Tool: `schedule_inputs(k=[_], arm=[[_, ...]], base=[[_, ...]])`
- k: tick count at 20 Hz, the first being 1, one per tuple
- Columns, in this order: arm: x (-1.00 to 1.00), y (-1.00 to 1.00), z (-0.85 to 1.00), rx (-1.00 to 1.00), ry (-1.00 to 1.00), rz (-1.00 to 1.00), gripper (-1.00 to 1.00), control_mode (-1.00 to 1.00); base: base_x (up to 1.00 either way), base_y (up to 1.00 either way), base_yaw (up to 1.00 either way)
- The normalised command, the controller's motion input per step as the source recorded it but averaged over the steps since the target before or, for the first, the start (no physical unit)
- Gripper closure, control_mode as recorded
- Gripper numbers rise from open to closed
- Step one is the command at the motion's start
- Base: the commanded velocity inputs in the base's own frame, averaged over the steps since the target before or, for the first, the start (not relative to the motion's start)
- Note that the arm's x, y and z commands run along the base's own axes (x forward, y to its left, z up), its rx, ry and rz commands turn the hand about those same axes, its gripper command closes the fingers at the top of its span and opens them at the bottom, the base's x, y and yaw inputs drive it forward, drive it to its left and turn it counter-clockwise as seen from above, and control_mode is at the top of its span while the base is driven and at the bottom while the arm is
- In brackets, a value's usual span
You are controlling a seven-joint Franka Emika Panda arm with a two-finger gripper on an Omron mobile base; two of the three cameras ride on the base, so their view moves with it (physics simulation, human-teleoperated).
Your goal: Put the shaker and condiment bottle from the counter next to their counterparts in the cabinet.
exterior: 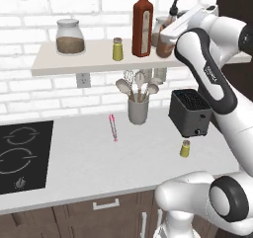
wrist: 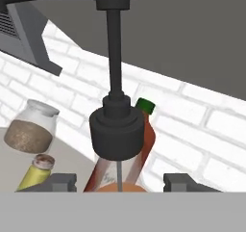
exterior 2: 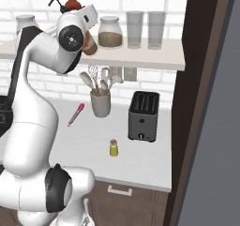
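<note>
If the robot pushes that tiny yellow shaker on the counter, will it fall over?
Probably it would slide, or tip if nudged high. The shaker stands upright on the smooth counter, small and likely light. Once on its side, its round body would likely roll.

shelf (exterior: 74, 59): shaker twin (exterior: 117, 49) left of red bottle (exterior: 142, 24) | counter (exterior: 84, 153): shaker (exterior: 185, 148) before toaster (exterior: 190, 112)

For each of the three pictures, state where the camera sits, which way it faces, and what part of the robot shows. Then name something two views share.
Left base view: behind the arm's left, looking forward and down at the counter; arm at right.
Right base view: behind its right, same counter; arm at left.
Hand view: on the hand, looking along the gripper at the condiment bottle; fingertips at bottom.
Shared: both base views show the toaster.
</note>
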Motion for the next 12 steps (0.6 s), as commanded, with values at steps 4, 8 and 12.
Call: schedule_inputs(k=[4,8,12], arm=[[0.28,0.00,-0.03,0.00,0.05,0.00,1.00,-1.00],[0.24,0.00,-0.04,0.00,0.05,0.00,1.00,-1.00],[0.17,-0.01,-0.11,0.00,0.06,0.00,1.00,-1.00]], base=[[0.00,0.00,0.00],[0.00,0.00,0.00],[0.00,0.00,0.00]])
